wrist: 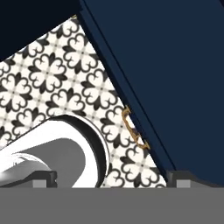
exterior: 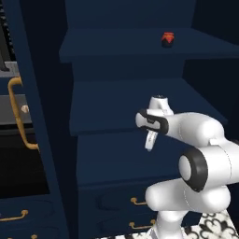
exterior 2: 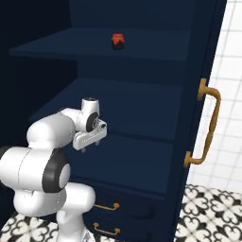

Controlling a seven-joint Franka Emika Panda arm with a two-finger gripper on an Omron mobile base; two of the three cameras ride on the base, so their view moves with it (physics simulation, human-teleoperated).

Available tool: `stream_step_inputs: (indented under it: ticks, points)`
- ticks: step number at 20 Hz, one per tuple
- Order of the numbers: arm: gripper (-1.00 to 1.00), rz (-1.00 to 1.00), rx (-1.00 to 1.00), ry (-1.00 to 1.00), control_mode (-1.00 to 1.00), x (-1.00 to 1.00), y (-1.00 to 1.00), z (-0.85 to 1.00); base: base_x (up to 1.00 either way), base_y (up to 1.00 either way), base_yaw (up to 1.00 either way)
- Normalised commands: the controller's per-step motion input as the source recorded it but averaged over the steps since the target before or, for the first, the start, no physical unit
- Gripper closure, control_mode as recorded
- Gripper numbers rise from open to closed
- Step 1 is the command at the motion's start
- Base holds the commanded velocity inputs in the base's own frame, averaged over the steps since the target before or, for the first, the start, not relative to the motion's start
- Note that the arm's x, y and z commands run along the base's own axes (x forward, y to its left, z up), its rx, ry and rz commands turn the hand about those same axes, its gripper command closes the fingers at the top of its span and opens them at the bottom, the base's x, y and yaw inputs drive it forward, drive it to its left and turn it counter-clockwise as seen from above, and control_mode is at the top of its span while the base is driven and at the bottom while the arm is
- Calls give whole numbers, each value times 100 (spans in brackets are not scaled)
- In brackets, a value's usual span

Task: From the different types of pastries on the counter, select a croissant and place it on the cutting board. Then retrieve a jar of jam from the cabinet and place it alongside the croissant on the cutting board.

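Setting: an open dark navy cabinet point(exterior 2: 142, 108) with plain shelves, brass handles point(exterior 2: 208, 123) on its open door, and a black-and-white patterned floor point(wrist: 57, 83) below.
Jar of jam: the small red jar of jam point(exterior 2: 117, 41) stands alone on the upper shelf point(exterior: 140, 44), towards the front, well above the hand.
Gripper: the gripper point(exterior 2: 90, 143) hangs in front of the middle shelf, pointing downward; its jaws stand wide apart with nothing between them, the two dark tips at the far edges of the hand view.
Step in hand: reaching for the jar, judged from the empty hand and the open cabinet.
Doing it well: raise the wrist and turn the fingers to face into the cabinet, clear of the front edge of the upper shelf, before going in.
Approach: come at the jar level, one finger on each side, and close low on its body.
Risk: a nudge could tip the jar or push it deeper.
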Motion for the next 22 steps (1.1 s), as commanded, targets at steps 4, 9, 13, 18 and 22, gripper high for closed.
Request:
stream_step_inputs:
  ticks: [4, 9, 13, 18, 22]
  points:
    - [-100, 0, 0, 0, 100, 0, 0, 0, -26, 10, 0]
    - [-100, 0, 0, 0, 100, 0, 0, 0, -41, 0, 0]
    - [-100, 0, 0, 0, 100, 0, 0, 0, 0, 0, 0]
    - [-100, 0, 0, 0, 100, 0, 0, 0, 0, 0, 0]
    - [-100, 0, 0, 0, 100, 0, 0, 0, 0, 0, 0]
